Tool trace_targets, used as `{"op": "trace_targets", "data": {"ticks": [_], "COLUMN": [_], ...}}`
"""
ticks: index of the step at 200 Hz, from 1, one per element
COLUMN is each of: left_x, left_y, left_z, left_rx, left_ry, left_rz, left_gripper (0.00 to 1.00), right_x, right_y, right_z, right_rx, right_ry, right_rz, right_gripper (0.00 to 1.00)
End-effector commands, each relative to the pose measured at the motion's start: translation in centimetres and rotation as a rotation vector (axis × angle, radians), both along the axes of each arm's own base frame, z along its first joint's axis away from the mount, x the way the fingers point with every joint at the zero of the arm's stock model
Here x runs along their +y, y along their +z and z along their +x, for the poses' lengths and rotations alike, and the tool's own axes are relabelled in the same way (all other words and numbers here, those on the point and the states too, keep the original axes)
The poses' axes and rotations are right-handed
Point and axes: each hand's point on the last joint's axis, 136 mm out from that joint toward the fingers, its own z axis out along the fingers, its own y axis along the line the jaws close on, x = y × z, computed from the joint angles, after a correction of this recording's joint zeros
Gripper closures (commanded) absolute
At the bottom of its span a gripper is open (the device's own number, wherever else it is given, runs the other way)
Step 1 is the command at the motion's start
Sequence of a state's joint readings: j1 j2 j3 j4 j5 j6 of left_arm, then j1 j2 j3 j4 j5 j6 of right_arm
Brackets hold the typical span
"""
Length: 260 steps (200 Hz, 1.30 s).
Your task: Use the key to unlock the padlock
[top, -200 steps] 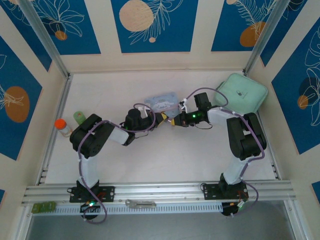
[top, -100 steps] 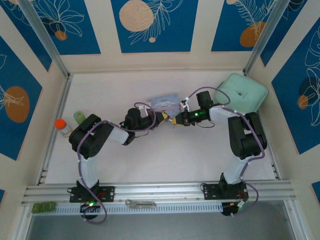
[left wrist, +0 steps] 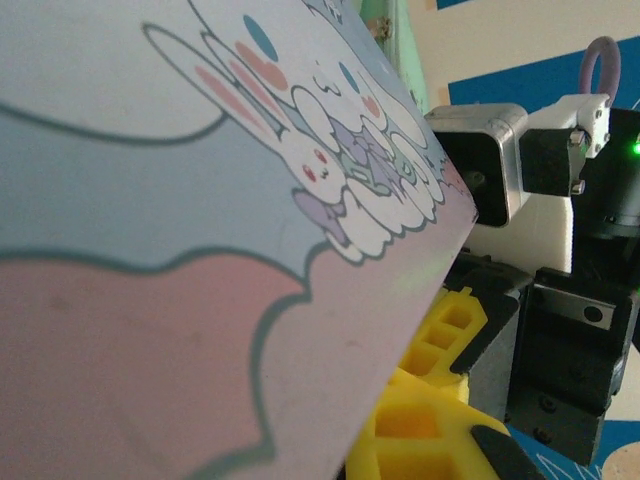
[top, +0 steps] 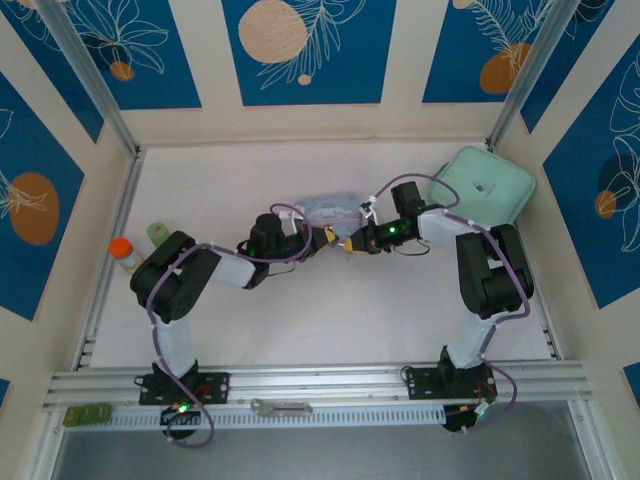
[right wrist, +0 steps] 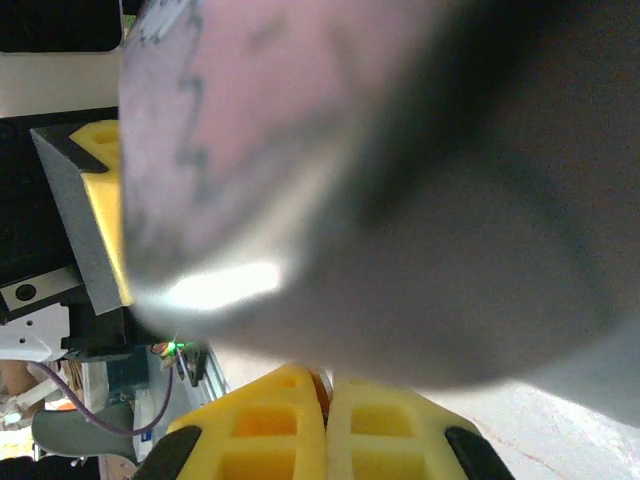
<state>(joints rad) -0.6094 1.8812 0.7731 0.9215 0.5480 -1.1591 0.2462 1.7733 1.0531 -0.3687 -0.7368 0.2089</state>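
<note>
Both grippers meet tip to tip just on the near side of the cartoon tin (top: 328, 207)
left gripper (top: 324, 237): opening cannot be told, tin crowds its wrist view; right gripper (top: 349, 243): yellow fingers (right wrist: 270, 432) pressed together, anything pinched cannot be told; padlock and key too small to make out by the tin, so long axis and pointing unclear
</note>
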Motion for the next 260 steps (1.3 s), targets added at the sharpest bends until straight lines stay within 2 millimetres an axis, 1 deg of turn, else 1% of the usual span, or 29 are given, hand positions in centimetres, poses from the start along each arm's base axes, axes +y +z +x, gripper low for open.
{"op": "trace_targets", "data": {"ticks": [1,11,29,47,77,99,133,167,183,220,240,260], "left_x": [-3.2,-3.2,-3.4,-3.9,-4.8,-4.9,-4.6,-4.4,-4.5,-4.5,-4.0,-3.2], "left_y": [2.0,2.1,2.2,2.5,2.8,2.9,2.9,3.2,3.7,4.8,4.9,4.5], "left_z": [-7.8,-7.9,-7.7,-7.6,-7.9,-8.0,-7.5,-6.7,-6.5,-6.2,-5.6,-4.7], "left_rx": [-0.021,-0.024,-0.025,-0.022,-0.021,-0.026,-0.023,-0.026,-0.029,-0.023,-0.011,0.003], "left_ry": [-0.388,-0.387,-0.373,-0.370,-0.380,-0.380,-0.333,-0.270,-0.260,-0.249,-0.219,-0.168], "left_rz": [-0.053,-0.060,-0.092,-0.138,-0.169,-0.169,-0.164,-0.166,-0.178,-0.243,-0.255,-0.242], "left_gripper": [1.00,1.00,1.00,1.00,1.00,1.00,1.00,1.00,1.00,1.00,1.00,1.00], "right_x": [1.6,1.9,2.4,3.0,3.0,3.4,5.0,5.7,5.8,6.0,5.2,4.4], "right_y": [4.9,5.2,5.0,4.9,4.5,4.9,4.9,3.8,3.3,2.9,2.9,2.9], "right_z": [4.6,4.9,5.4,5.6,6.6,7.2,6.4,5.4,5.4,5.8,5.8,5.5], "right_rx": [-0.267,-0.257,-0.221,-0.204,-0.196,-0.214,-0.225,-0.193,-0.184,-0.170,-0.167,-0.159], "right_ry": [0.018,0.008,-0.027,-0.066,-0.160,-0.189,-0.174,-0.188,-0.209,-0.218,-0.228,-0.236], "right_rz": [0.097,0.118,0.134,0.163,0.168,0.189,0.182,0.183,0.184,0.198,0.201,0.203], "right_gripper": [1.00,1.00,1.00,1.00,1.00,1.00,1.00,1.00,1.00,1.00,1.00,1.00]}}
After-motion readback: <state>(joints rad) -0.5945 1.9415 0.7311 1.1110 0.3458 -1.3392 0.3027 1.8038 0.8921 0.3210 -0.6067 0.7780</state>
